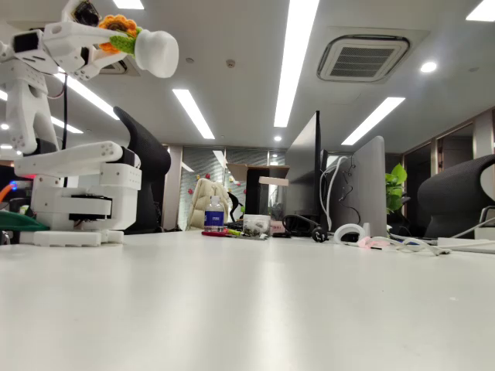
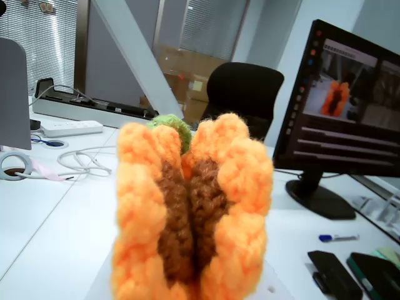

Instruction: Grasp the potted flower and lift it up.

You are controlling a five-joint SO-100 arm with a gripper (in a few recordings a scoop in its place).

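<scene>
Fixed view: from just above the white table (image 1: 255, 301), the white arm (image 1: 69, 178) rises from its base at the table's left end. Its gripper (image 1: 104, 42) pinches the potted flower (image 1: 147, 46) by the bloom, white pot tipped sideways, well clear of the table. Wrist view: orange petals folded together (image 2: 194, 212) over the table.

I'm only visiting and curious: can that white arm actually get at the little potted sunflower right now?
Yes, it seems it already has it. In the fixed view the gripper is closed around the potted flower, held high above the table with the pot pointing sideways. Nothing stands between them.
</scene>
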